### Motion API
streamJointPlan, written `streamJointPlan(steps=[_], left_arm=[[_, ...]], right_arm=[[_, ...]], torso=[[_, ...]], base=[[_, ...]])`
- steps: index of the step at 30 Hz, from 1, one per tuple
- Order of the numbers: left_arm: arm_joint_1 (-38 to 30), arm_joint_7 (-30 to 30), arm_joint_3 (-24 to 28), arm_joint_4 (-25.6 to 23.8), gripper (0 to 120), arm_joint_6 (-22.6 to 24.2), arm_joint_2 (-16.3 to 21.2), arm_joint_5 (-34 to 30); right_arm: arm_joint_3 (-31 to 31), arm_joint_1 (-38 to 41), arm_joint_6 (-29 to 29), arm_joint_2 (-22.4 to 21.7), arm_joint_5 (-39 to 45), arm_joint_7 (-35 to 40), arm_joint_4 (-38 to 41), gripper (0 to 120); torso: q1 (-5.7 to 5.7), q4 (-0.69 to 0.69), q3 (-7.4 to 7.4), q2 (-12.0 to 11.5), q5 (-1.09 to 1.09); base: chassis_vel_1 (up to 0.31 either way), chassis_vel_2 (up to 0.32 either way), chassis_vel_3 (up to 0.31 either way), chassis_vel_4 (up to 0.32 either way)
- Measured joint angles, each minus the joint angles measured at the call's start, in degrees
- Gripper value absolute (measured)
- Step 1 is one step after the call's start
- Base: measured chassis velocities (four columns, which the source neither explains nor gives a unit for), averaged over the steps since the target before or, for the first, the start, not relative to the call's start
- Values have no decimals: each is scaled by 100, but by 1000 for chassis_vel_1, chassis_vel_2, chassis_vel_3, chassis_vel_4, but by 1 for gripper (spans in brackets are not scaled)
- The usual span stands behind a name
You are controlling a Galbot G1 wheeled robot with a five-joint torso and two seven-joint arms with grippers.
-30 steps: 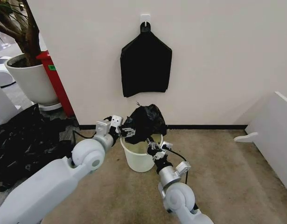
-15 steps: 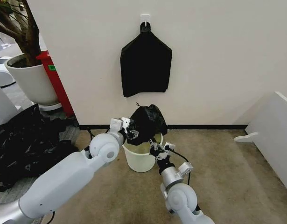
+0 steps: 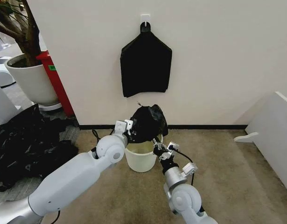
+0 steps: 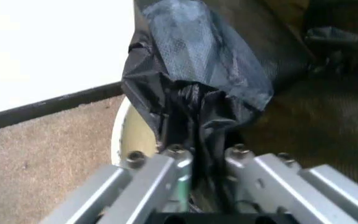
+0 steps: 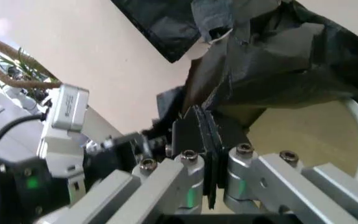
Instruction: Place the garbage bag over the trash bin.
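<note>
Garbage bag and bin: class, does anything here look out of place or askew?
Yes. The garbage bag sits bunched in a lump above the trash bin instead of spread over its rim. The left tool and right tool each pinch an edge of it.

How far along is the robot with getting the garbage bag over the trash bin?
Done: both grippers have hold of the garbage bag. In hand: the left gripper and right gripper hold it bunched above the trash bin, over the rim's far side. Left: spreading the bag's mouth and pulling it down around the rim, which is bare in front.
</note>
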Motion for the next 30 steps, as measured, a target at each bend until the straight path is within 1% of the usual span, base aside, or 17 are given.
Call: streamJointPlan(steps=[1,5,6,8,10,14,15,16,21,23,24,25,26,28,29,30], left_arm=[[7,-22,20,6,0,-80,-22,73],[19,-33,65,-16,0,-298,-55,364],[20,-32,67,-23,0,-359,-65,431],[20,-31,69,-22,0,-418,-75,475],[25,47,81,68,0,-728,-137,798],[34,326,77,259,0,-1121,-246,1405],[34,386,67,277,0,-1174,-264,1499],[34,386,67,277,0,-1174,-264,1499],[54,731,25,350,0,-1499,-344,1973],[76,868,34,357,0,-1619,-352,2182],[76,868,34,357,0,-1619,-352,2182],[87,921,47,357,0,-1669,-353,2258],[99,976,105,355,0,-1749,-358,2343],[80,1027,234,399,0,-1844,-387,2412],[61,1050,271,424,0,-1869,-405,2435],[35,1094,318,456,0,-1912,-441,2485]], right_arm=[[0,-26,7,2,-43,-6,0,0],[15,-151,29,-1,-310,-48,2,0],[22,-174,46,-2,-394,-53,2,3],[28,-194,74,-3,-491,-54,0,5],[85,-307,213,-21,-1005,-62,-17,15],[271,-629,259,-167,-1836,-63,110,30],[334,-734,244,-232,-2021,-47,179,34],[334,-734,244,-232,-2021,-47,179,34],[772,-1141,220,-608,-2724,231,585,55],[881,-1141,84,-749,-2774,406,867,62],[881,-1141,84,-749,-2774,406,867,62],[904,-1089,-36,-802,-2735,486,989,66],[924,-885,-396,-917,-2479,695,1252,74],[944,-479,-936,-1064,-1934,1044,1510,82],[953,-385,-1053,-1099,-1790,1123,1554,84],[957,-153,-1323,-1199,-1429,1316,1606,89]], torso=[[0,0,0,0,0],[0,0,0,0,0],[0,0,0,0,0],[0,0,0,0,0],[0,0,0,0,1],[0,0,0,0,0],[0,-1,0,0,0],[0,-1,0,0,0],[0,-1,0,0,0],[0,-2,0,0,0],[0,-2,0,0,0],[0,-2,0,0,1],[0,0,0,0,0],[0,2,0,0,2],[0,2,0,0,2],[0,0,1,0,0]], base=[[0,0,0,0],[0,0,0,0],[0,0,0,0],[0,0,0,0],[0,0,0,0],[0,0,0,0],[0,0,0,0],[0,0,0,0],[0,0,0,0],[0,0,0,0],[0,0,0,0],[0,0,0,0],[0,0,0,0],[0,0,0,0],[0,0,0,0],[0,0,0,0]])
